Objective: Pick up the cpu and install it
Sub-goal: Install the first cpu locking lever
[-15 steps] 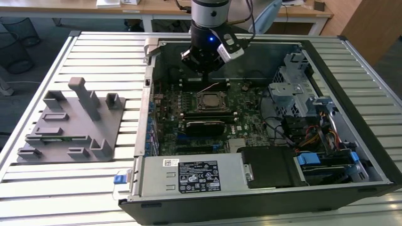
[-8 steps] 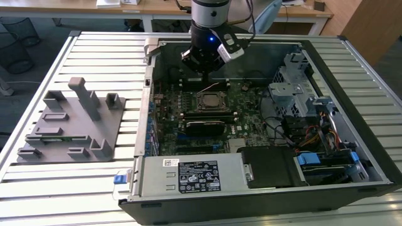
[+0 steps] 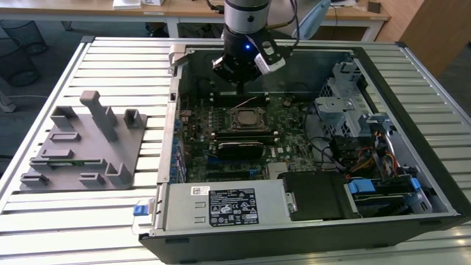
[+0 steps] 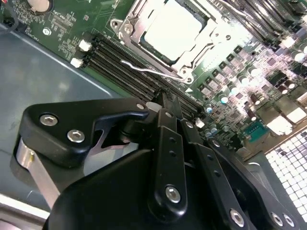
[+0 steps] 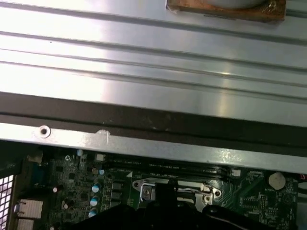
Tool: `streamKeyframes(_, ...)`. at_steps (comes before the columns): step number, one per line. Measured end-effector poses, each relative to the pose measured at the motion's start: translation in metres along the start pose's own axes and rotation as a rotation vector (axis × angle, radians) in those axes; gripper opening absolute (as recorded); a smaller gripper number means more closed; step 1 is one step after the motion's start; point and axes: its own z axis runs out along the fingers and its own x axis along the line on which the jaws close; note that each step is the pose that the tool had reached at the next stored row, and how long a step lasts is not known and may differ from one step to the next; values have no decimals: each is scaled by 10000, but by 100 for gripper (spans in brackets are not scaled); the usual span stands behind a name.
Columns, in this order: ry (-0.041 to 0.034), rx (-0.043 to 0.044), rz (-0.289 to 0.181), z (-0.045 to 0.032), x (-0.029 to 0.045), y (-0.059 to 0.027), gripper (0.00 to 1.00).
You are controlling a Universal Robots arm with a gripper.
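The cpu (image 3: 246,118), a pale silvery square (image 4: 173,28), lies flat in the metal-framed socket (image 4: 132,33) on the green motherboard (image 3: 294,127) inside the open computer case. A thin wire lever (image 4: 144,68) runs along one side of the socket. My gripper (image 3: 239,90) hangs above the board just behind the socket, toward the case's back wall. Its black fingers (image 4: 169,143) meet at the tip, shut, with nothing between them. In the first wrist view the socket frame (image 5: 148,190) shows beyond the gripper's dark body.
A grey fixture with upright pegs (image 3: 85,143) stands on the slatted table at the exterior view's left. Inside the case are a black rectangular module (image 3: 239,149), the power supply (image 3: 220,207), a drive cage (image 3: 346,105) and loose cables (image 3: 368,160).
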Motion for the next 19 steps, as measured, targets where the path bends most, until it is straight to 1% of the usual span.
streamKeyframes(2, -3, -34, 0, 0, 1, -7, 11)
streamKeyframes(5, -3, -43, 1, 0, -1, -7, 11)
streamKeyframes(9, -4, -44, 1, 6, -15, -9, 11)
streamKeyframes(14, -1, -42, 0, 47, -51, -16, 11)
streamKeyframes(17, 6, -10, -44, 75, -54, -19, 11)
streamKeyframes(19, 8, -7, -62, 85, -65, -21, 11)
